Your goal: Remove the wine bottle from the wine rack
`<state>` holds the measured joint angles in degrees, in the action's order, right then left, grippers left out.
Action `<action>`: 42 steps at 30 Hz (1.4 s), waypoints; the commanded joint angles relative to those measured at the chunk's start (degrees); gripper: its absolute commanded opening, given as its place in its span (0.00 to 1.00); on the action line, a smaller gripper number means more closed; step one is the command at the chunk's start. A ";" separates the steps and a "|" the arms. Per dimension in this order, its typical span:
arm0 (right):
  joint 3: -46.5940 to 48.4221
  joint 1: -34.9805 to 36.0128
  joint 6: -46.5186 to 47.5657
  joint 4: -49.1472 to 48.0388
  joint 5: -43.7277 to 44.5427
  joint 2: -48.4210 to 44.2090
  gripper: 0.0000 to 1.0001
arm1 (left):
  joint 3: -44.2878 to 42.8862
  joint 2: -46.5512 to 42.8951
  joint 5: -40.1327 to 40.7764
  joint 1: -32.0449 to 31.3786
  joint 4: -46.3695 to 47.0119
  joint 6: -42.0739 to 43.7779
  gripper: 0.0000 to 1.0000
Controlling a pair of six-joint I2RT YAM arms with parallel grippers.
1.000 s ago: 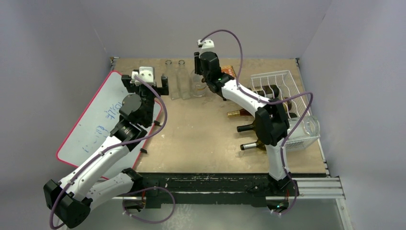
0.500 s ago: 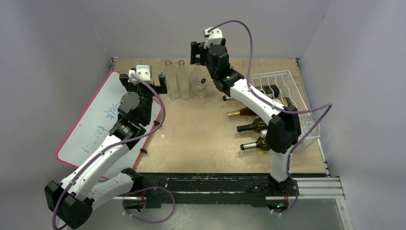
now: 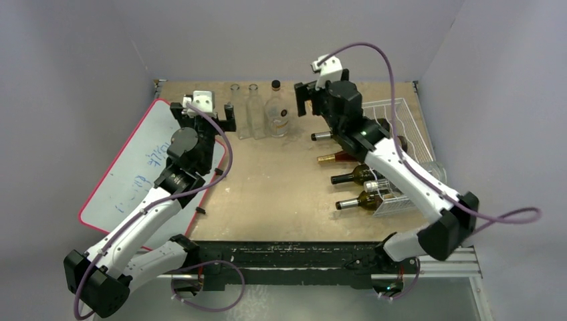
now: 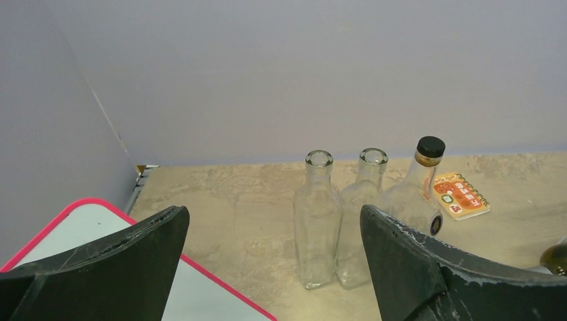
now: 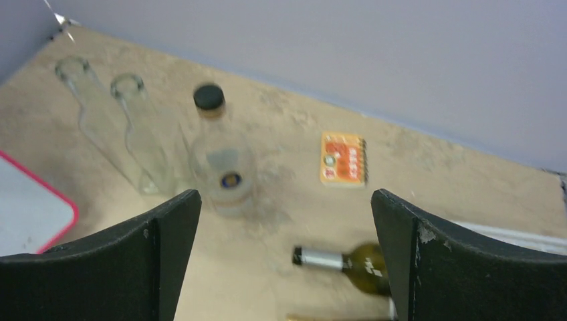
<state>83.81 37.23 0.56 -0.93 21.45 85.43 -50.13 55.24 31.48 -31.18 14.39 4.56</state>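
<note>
Both the left gripper and right gripper have jaws wide open on nothing, while the wine bottles, four I think, lie in the wine rack along the bench right edge.

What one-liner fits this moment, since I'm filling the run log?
left claw open | right claw open, empty | wine bottles in wine rack

Tan table with whiteboard, clear bottles, capped bottle, orange notepad, wine rack
</note>
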 commanded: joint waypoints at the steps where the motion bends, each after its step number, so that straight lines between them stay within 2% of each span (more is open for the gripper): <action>1: -5.58 0.17 5.77 6.63 1.81 -12.58 1.00 | -1.12 0.25 -0.04 0.03 2.50 -1.37 1.00; 4: -9.06 0.18 13.67 10.15 4.32 -18.73 1.00 | -1.41 1.52 0.14 -0.43 2.13 -1.87 1.00; 8: -11.83 0.13 18.40 21.73 1.05 -25.58 1.00 | -1.91 1.26 -2.35 -0.56 1.36 -2.87 1.00; 12: -18.61 0.14 24.47 27.20 -4.74 -33.76 1.00 | -1.11 1.75 0.16 -1.79 2.39 -2.22 1.00; 15: -20.55 0.18 28.46 31.35 -7.42 -39.19 1.00 | -1.56 2.62 -0.96 -2.18 1.76 -2.59 1.00; 25: -26.98 1.00 45.30 52.24 -12.55 -46.81 0.99 | -1.96 2.36 -0.76 -2.48 1.37 -2.19 1.00; 26: -27.74 0.99 47.30 53.67 -12.68 -47.14 0.96 | -1.90 2.26 -0.73 -2.48 1.34 -2.08 1.00; 30: -30.84 1.00 49.96 52.37 -7.79 -46.15 0.88 | -1.89 2.40 -0.77 -2.48 1.46 -2.19 1.00; 34: -31.34 1.01 51.26 52.28 -7.33 -44.50 0.77 | -1.82 2.89 -0.72 -2.48 1.42 -2.22 1.00; 42: -35.77 1.13 54.23 50.70 -2.69 -42.73 0.74 | -1.66 3.15 -0.78 -2.48 1.50 -2.26 1.00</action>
<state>48.66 38.20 52.03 50.85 15.11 41.80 -50.13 58.28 30.83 -33.45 14.04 2.59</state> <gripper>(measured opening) 0.746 0.998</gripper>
